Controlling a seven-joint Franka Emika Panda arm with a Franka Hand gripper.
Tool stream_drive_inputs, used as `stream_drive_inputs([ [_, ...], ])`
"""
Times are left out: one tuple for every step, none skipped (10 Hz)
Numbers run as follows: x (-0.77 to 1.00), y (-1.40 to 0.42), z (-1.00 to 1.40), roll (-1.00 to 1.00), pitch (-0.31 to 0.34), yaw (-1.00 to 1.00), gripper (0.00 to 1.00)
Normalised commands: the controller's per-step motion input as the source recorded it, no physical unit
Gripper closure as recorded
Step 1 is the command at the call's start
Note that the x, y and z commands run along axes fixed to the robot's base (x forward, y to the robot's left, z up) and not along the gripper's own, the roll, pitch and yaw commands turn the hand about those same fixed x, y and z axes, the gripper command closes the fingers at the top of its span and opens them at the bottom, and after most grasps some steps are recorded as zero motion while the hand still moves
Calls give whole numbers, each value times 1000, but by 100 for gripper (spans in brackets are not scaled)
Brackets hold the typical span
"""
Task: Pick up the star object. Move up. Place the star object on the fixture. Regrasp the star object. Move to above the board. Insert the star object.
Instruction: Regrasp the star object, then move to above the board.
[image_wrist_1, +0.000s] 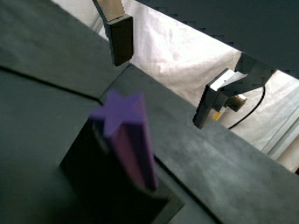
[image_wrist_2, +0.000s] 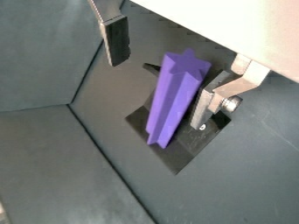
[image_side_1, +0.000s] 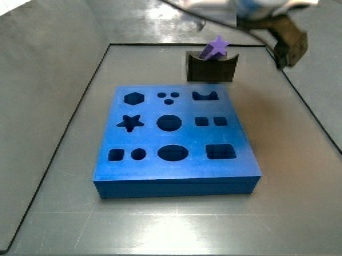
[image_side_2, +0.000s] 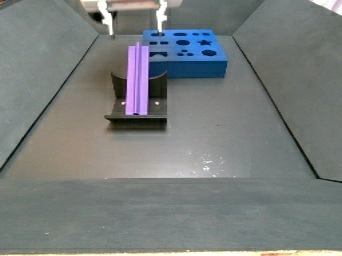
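The robot's two-finger gripper hangs open and empty above the dark fixture at the far end of the dark desk, its flat silver fingers spread well apart with nothing between them. Much of the arm is cut off: in a side view only its lower edge and a dark part of the wrist show at the frame's top, and in a side view only the finger stubs reach into the picture. In both wrist views one finger is cropped at the frame edge, and in one of them the pale background behind the other finger is hard to read. The light purple ridged star-section bar rests leaning on the fixture, its lower end on the base plate and its upper end propped against the upright block, free of the fingers. Its star-shaped end face shows clearly in a wrist view, and its long grooved flank in a wrist view; in a side view only its purple tip clears the fixture's top. The thick blue rectangular board with dark cut-out holes lies flat on the desk near the fixture, apart from it, and is fully in frame in both side views.
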Motion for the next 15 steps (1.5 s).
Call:
stream_drive_inputs([
  [82,19,-1000,55,-63,-47,0],
  [88,15,-934,51,-31,-46,0],
  [84,10,-829,51,-17,-42,0],
  [81,6,-681,54,1,-33,0],
  [83,-2,-489,55,20,-15,0],
  [82,-1,-352,58,34,-3,0],
  [87,-5,-219,59,41,13,0],
  [0,0,0,0,0,0,100],
  [-60,102,1000,-267,-16,279,100],
  [-61,101,1000,-272,-23,268,100],
  [-62,99,1000,-231,-66,213,100],
  [-64,93,1000,-165,-120,154,100],
  [-66,90,1000,-104,-154,84,100],
  [-66,88,1000,-81,-156,33,100],
  [-67,86,1000,-73,-150,1,100],
])
